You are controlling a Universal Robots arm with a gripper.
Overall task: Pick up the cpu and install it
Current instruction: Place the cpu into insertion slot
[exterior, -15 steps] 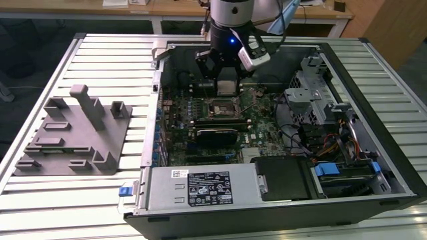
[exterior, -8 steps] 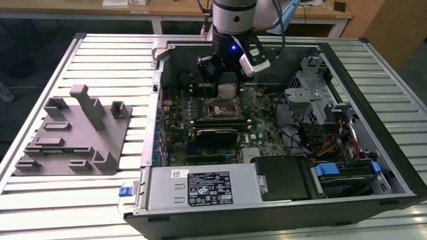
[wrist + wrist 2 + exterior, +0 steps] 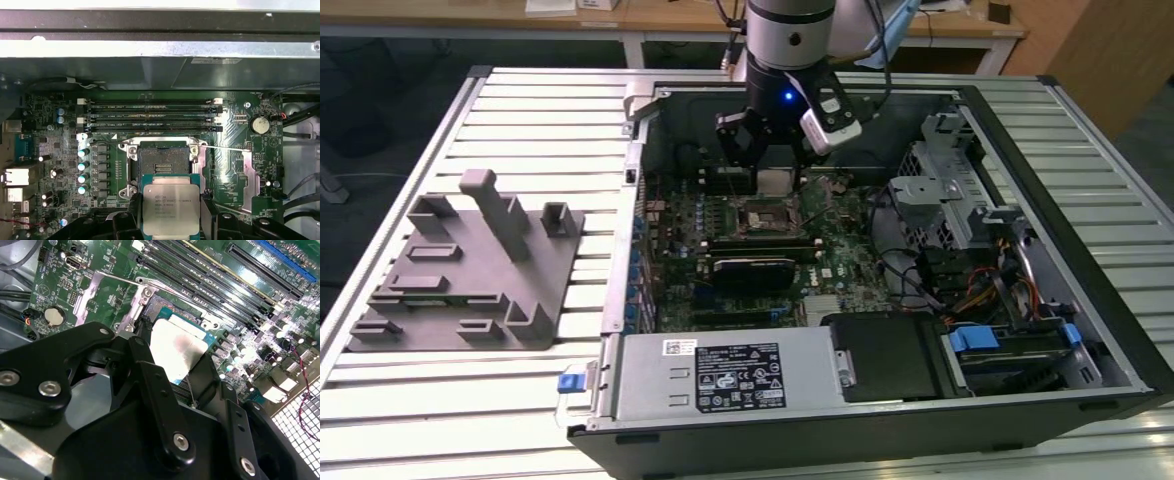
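Note:
The cpu (image 3: 778,182), a flat square chip with a shiny silver top, hangs a little above the motherboard inside the open computer case (image 3: 1067,180). My gripper (image 3: 777,172) is shut on the chip, one black finger on each of two opposite edges. In both wrist views the cpu (image 3: 177,350) (image 3: 171,207) sits between the black fingers (image 3: 150,375) (image 3: 209,212). The open socket (image 3: 161,164) lies bare on the board just beyond the chip, its metal frame (image 3: 120,295) swung up. In the exterior view the socket (image 3: 767,218) is just in front of the gripper.
Memory slots (image 3: 150,115) run past the socket. A grey metal box (image 3: 720,375) with a white label fills the left part of the case's front. A drive cage (image 3: 961,200) and cables stand at the exterior view's right. A grey fixture (image 3: 467,270) sits on the slatted table at its left.

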